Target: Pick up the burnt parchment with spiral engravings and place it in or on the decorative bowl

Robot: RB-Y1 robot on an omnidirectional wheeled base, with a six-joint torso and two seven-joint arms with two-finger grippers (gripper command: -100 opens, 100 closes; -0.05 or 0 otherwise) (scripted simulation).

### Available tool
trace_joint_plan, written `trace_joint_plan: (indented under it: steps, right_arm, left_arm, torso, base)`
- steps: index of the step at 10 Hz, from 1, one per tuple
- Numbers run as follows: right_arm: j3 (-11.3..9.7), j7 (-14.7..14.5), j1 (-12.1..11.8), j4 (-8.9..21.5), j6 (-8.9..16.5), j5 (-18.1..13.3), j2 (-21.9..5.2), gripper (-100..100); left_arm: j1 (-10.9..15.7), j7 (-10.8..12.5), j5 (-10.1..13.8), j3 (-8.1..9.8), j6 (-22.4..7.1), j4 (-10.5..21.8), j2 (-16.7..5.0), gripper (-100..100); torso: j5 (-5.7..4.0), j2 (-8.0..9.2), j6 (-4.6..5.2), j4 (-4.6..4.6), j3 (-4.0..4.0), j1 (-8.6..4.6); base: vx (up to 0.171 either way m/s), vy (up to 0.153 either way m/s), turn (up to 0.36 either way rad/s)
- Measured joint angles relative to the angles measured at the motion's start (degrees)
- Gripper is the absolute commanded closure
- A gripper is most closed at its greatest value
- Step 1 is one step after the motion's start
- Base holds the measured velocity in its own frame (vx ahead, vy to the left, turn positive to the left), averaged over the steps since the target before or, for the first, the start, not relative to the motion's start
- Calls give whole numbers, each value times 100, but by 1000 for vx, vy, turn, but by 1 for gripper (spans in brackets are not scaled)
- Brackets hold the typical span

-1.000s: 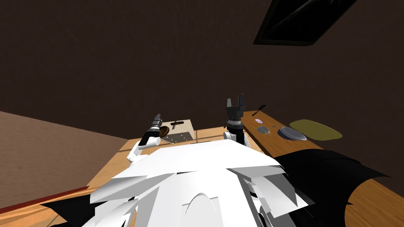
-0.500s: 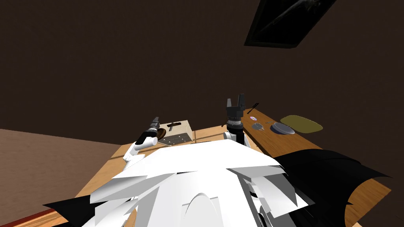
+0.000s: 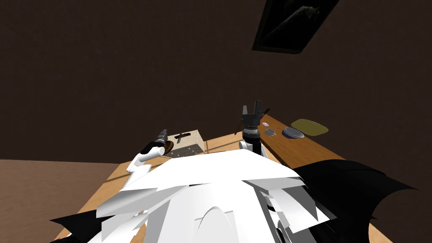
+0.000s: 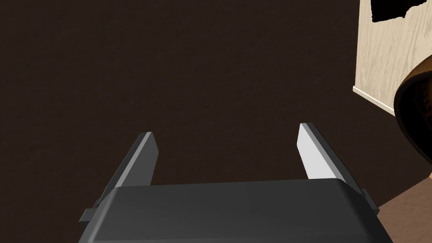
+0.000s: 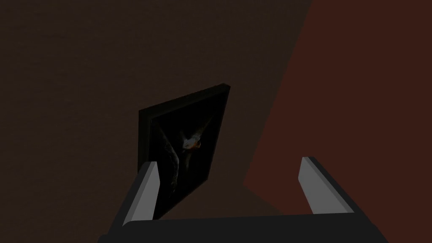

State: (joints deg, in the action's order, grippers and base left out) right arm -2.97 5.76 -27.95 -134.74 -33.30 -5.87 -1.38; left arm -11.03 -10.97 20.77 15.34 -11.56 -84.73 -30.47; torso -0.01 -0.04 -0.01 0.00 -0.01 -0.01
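Turning has shifted my view since a second ago; left gripper (image 3: 162, 133), open, hovers beside the brown bowl (image 3: 169, 146) at the table's (image 3: 295, 152) far edge, right gripper (image 3: 252, 106) open, raised.

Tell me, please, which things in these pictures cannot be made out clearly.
- Brown round thing: cut off by the left wrist view's edge; tiny in the head view, so no surface pattern is readable.
- Box: its dark mark is too small to read in the head view; cut off by the left wrist view's edge.
- Items beside the grey dish: too small to name, head view.
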Motion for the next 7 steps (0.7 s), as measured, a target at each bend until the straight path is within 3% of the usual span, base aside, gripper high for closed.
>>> trace_joint_plan:
  steps: [3, 5, 7]
  right_arm:
    - [1, 0, -1, 0, 0, 0, 0, 0]
    - [0, 0, 0, 0, 0, 0, 0, 0]
    - [0, 0, 0, 0, 0, 0, 0, 0]
  left_arm:
    - [168, -23, 201, 113, -498, 451, -145, -100]
    - [159, -33, 244, 206, -763, 575, -131, -100]
    - [338, -54, 468, 232, -989, 1034, -316, -100]
  torso:
    - [1, -2, -4, -1, -1, 4]
    - [1, 1, 0, 0, 0, 4]
    - [1, -8, 1, -2, -5, 5]
  base:
    - [17, -5, -92]
    - [20, -2, -155]
    - [35, 1, -149]
